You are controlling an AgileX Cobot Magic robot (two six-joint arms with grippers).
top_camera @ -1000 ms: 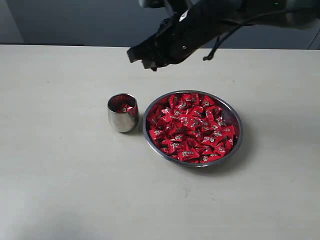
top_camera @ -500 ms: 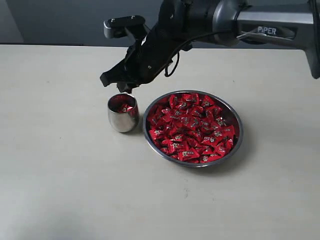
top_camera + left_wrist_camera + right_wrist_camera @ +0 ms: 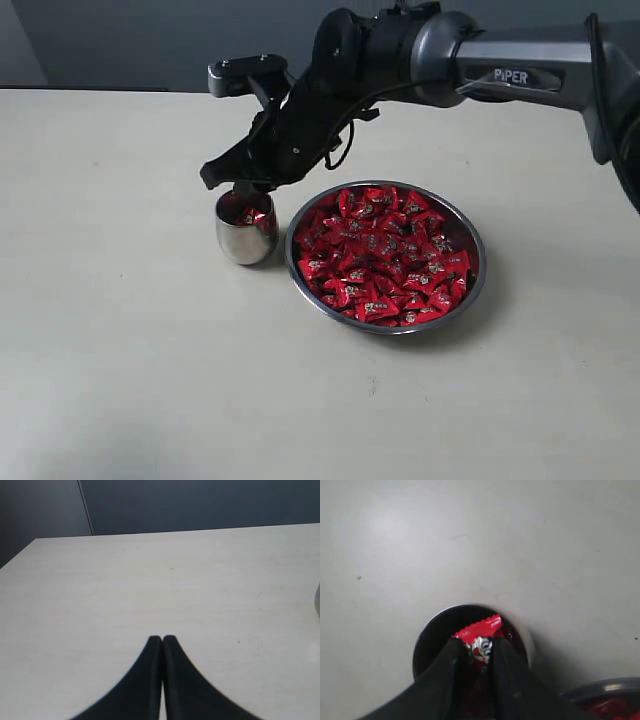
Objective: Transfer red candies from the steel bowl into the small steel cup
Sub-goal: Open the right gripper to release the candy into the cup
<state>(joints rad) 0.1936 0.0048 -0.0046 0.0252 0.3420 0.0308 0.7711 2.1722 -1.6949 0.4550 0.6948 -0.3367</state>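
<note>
We pinch a red candy [image 3: 481, 629] in the right gripper [image 3: 479, 647] over the small steel cup [image 3: 245, 240]; next move, likely: let go.

My right gripper [image 3: 238, 184] is hovering just above the small steel cup [image 3: 245, 240], whose mouth is lying open beneath me, with the steel bowl [image 3: 478, 270] crowding its right side and bare table [image 3: 120, 340] spreading free left and near.

"PIPER" stands in white capitals on the grey link of the right arm [image 3: 520, 75]. The candies [image 3: 385, 255] carry small silvery-white print on their red wrappers, too small to read. On one candy [image 3: 481, 647], close in the right wrist view, the print is blurred and cannot be read either
</note>
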